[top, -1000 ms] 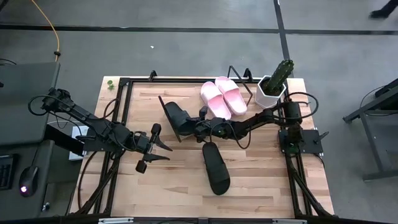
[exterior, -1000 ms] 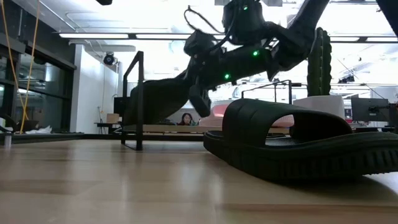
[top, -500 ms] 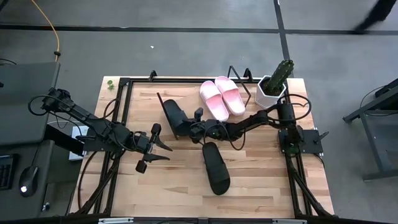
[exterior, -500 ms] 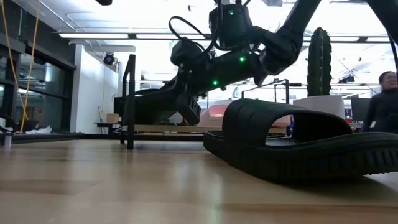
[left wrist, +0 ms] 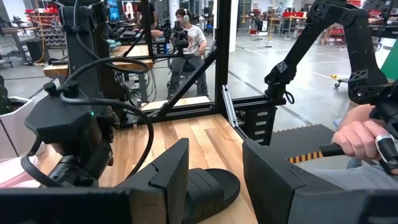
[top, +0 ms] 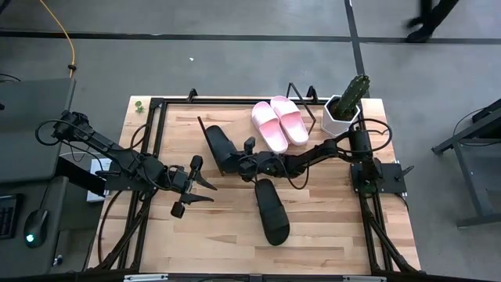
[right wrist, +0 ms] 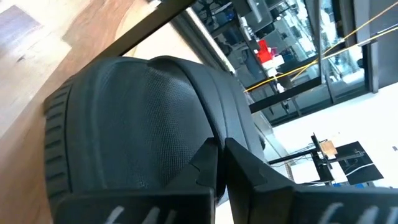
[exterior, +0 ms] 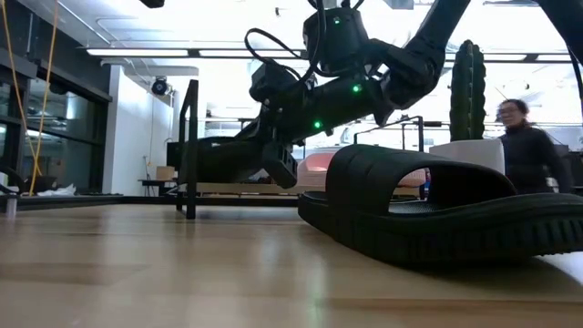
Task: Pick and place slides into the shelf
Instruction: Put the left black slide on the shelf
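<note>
Both arms extended; right gripper clamps black slide.

From my station I see two pale pink slides side by side and two black slides — one held aloft, one flat on the bench. The bench is light wood with a plank grain, framed in black. Both arms are dark; the right claw is black, with small green lights glowing on its wrist in the low view. A green cactus stands in a white pot. The floor is grey — a yellow cable crosses it.
</note>
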